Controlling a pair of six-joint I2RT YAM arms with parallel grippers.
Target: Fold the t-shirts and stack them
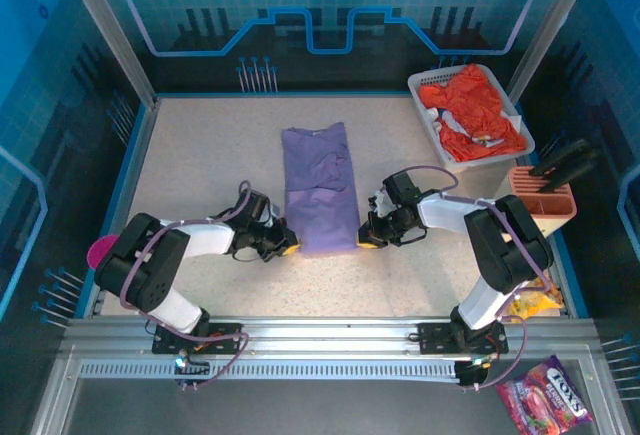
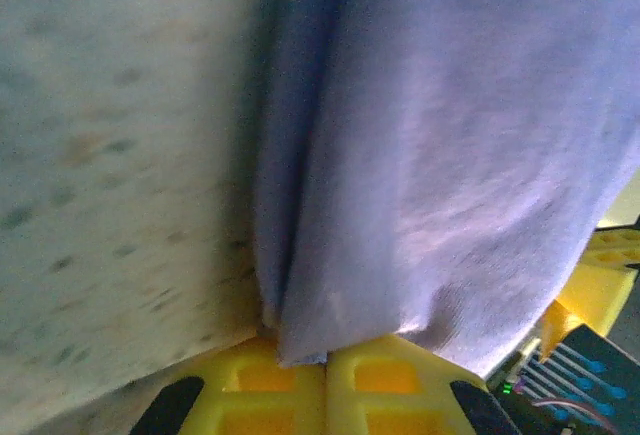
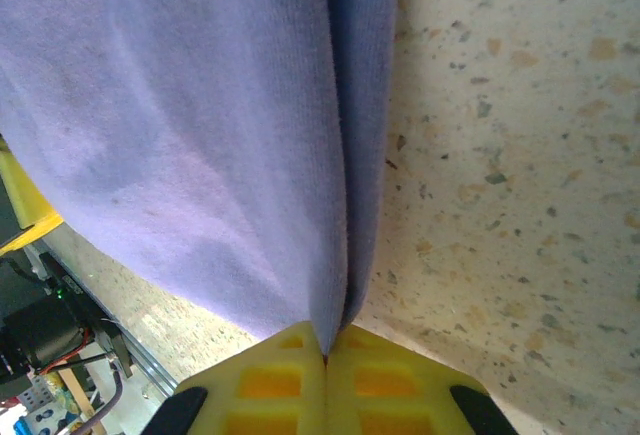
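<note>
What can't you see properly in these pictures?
- Top view: the purple t-shirt is folded, so any print on it is hidden.
- Top view: the orange t-shirt lies crumpled in the white basket; what is under it is covered.
- Top view: a pink thing is half hidden behind the left arm; I cannot tell what it is.
- Left wrist view: the table is blurred.

the top camera looks steeply down from above and behind the arm bases, over the whole table point(image 1: 200, 155). both wrist cameras sit very close, facing opposite near corners of the lavender t-shirt point(image 1: 320, 185); all three views share that hem.
</note>
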